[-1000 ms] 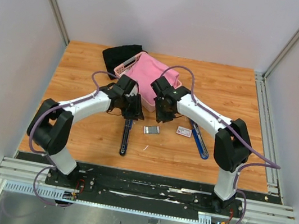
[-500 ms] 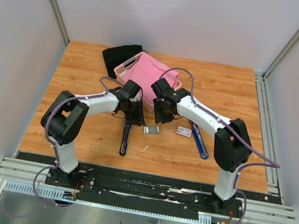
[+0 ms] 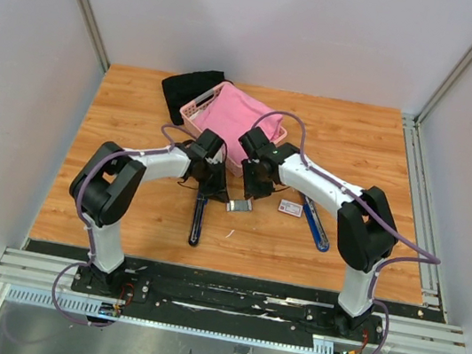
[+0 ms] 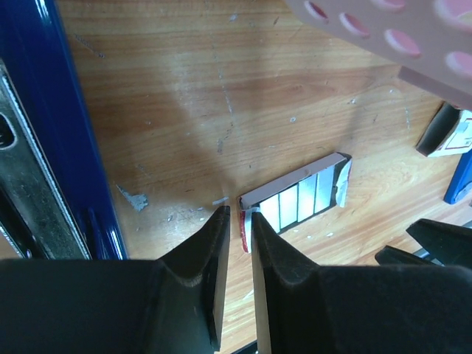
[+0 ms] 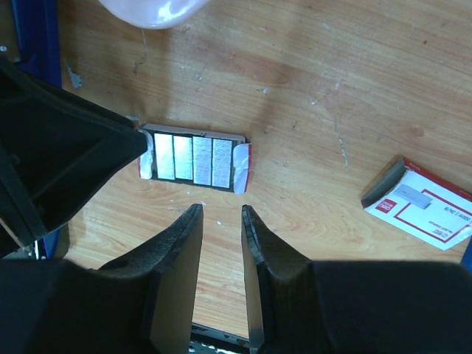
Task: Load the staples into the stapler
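Staples (image 3: 239, 205): silvery strips lying in a small open tray, resting flat on the wooden table (image 3: 376, 145) near its centre. Left gripper (image 4: 237, 215): sitting at 9 o'clock of the tray, jaws showing a narrow slit, tips straddling the tray's red-edged end flap. Right gripper (image 5: 221, 210): hovering just at 12 o'clock, jaws narrowly parted, holding nothing. White carton (image 3: 290, 207): lying at 3 o'clock. Blue stapler (image 3: 200, 212): lying at 8 o'clock. Pink basket (image 3: 194, 109): sitting at 12 o'clock.
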Robot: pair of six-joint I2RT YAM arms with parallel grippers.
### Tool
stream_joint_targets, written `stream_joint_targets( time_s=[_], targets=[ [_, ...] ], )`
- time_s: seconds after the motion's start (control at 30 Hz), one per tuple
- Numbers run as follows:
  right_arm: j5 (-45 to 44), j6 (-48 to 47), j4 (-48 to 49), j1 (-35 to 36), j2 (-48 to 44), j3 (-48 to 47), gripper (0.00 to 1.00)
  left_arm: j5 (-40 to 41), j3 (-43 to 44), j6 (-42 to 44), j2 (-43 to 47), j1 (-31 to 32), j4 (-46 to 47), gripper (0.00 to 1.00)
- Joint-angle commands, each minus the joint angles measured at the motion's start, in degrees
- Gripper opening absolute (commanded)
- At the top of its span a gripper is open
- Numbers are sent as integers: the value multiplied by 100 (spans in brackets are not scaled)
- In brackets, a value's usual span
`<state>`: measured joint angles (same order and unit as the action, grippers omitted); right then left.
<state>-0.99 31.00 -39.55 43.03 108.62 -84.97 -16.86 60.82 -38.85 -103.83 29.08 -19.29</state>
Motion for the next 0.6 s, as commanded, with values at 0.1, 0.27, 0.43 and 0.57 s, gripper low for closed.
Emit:
stream_joint_targets(
  time_s=[0.1, 0.27, 0.43, 0.57],
  targets=[
    [160, 103, 163, -44, -28, 77, 29, 65, -118, 21, -168, 75, -92, 22],
    [217, 116, 207, -46, 44, 83, 28, 64, -161, 29, -225, 96, -99, 25],
    [265, 153, 297, -47, 63, 162, 28, 45, -190, 5, -156, 115, -7, 27],
    [326, 197, 412, -43, 167, 217, 28, -66, -217, -7, -225, 150, 44, 18]
  ],
)
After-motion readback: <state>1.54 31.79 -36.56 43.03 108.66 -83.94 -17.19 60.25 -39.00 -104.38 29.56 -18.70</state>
